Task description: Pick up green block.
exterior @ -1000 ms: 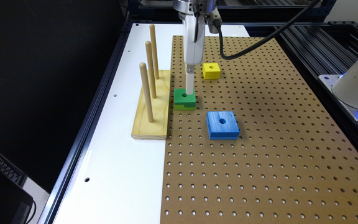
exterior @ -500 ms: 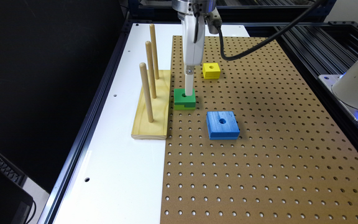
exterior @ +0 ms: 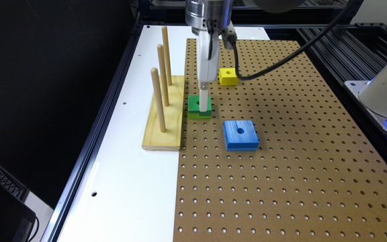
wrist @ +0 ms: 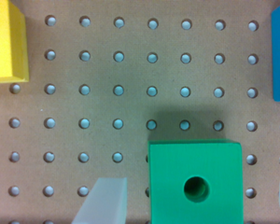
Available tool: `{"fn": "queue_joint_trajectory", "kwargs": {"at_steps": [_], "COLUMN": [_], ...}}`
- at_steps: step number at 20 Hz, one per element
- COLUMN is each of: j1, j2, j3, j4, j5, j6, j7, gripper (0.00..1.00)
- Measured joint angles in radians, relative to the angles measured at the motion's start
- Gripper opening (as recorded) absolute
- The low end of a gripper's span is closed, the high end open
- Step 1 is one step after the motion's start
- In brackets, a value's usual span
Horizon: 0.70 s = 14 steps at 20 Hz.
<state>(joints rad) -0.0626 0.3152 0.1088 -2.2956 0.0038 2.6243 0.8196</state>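
1 step is in hand: the spread gripper point(wrist: 193, 200) straddles the green block point(exterior: 199, 107), which sits beside the peg stand point(exterior: 164, 112), ungrasped. Next, I judge, it should clamp, then lift.

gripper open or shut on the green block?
Open. In the wrist view the fingers stand apart on either side of the green block, gaps showing; gripper not clamped.

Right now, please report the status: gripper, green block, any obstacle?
Gripper open, fingers either side of green block. Block sits flat on pegboard, not lifted. Peg stand beside it, apart; no obstruction.
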Motion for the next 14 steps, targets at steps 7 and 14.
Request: {"fn": "queue_joint_trajectory", "kwargs": {"at_steps": [7,14], "j1": [0.0,0.0], "j2": [0.004,0.067], "j3": [0.0,-0.001], "j4": [0.002,0.008], "j5": [0.0,-0.0021], "j6": [0.001,0.061], "j7": [0.0,0.0], "gripper": [1.0,1.0]}}
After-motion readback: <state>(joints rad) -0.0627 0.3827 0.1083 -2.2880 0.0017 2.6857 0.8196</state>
